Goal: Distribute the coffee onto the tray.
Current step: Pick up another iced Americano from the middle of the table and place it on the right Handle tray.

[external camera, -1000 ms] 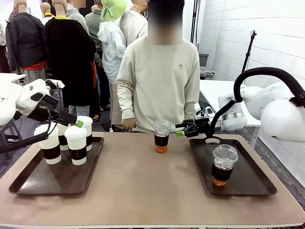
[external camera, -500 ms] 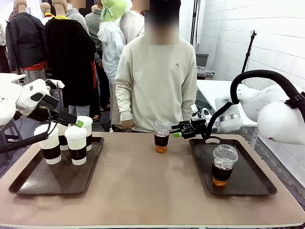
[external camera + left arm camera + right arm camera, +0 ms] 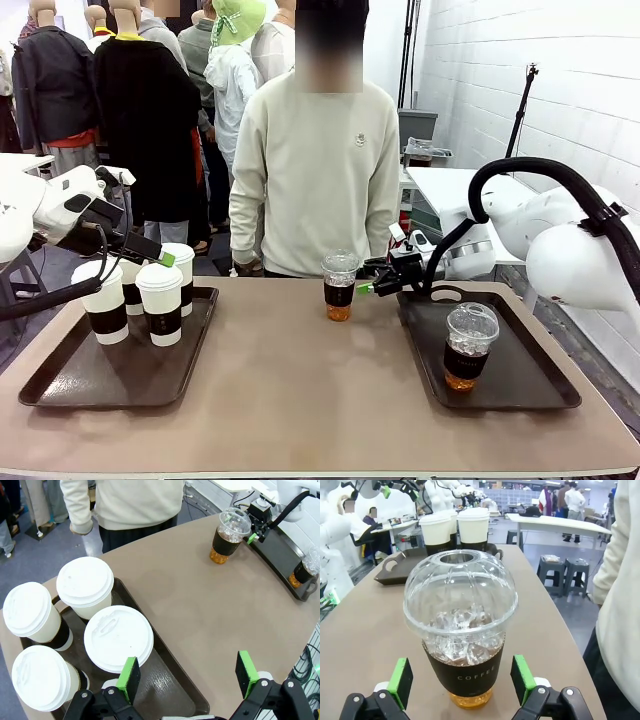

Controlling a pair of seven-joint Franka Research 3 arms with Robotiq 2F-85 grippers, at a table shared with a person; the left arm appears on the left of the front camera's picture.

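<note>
1. Four white-lidded cups [image 3: 117, 637] crowd the left tray [image 3: 60, 385], partly hidden by the left gripper [image 3: 187, 677], jaws wide, empty.
2. One dome-lidded cup [image 3: 461, 630] stands near the desk's far edge, just ahead of the right gripper's [image 3: 461, 680] open jaws; contact unclear.
3. Another dome cup [image 3: 466, 348] sits in the right tray [image 3: 535, 375].

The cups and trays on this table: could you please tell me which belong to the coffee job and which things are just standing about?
Part of the job:
- dome-lidded cup on the bare table, just ahead of the open right gripper fingers
- dome-lidded cup on the right tray
- right tray
- four white-lidded cups on the left tray
- left gripper, open above them

Just about:
- person at the far side
- grey stools behind
</note>
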